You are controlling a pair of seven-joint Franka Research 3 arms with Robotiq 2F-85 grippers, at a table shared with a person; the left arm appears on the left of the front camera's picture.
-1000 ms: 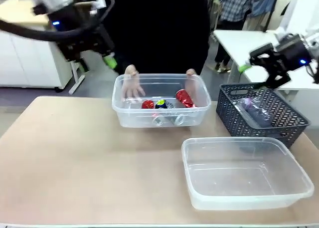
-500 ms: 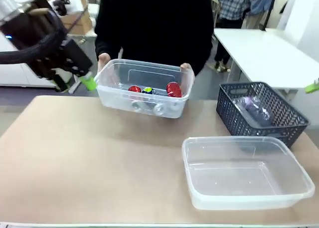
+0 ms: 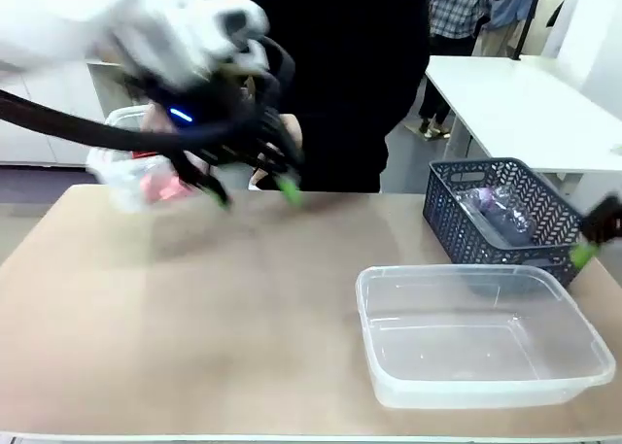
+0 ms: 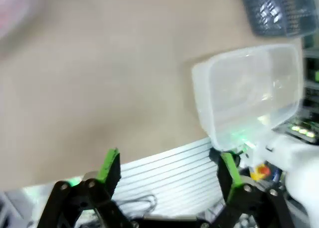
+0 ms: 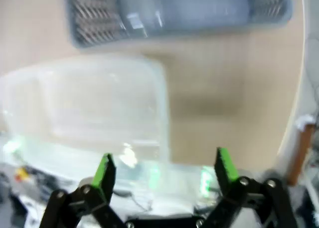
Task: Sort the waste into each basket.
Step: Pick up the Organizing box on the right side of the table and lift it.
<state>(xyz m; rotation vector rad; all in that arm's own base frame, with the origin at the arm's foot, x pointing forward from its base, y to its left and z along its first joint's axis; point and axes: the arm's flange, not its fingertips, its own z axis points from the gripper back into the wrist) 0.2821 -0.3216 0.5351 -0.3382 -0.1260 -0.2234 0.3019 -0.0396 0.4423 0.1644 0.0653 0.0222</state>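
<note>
The left gripper (image 3: 255, 191) is moving high over the table's (image 3: 194, 318) far side, jaws wide and empty; the right gripper (image 5: 164, 165), equally wide, is held beside the large clear tub (image 3: 481, 395). Red cans (image 3: 155, 184) are seen blurred behind the left arm.

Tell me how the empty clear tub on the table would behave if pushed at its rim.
The clear tub looks thin-walled and empty, so it is probably light and would likely slide across the smooth table. Being wide and low, it seems unlikely to tip. Its walls may flex if squeezed.

Fingers (image 4: 110, 164) apart over table (image 4: 99, 88), apparently empty tub (image 4: 249, 93)
</note>
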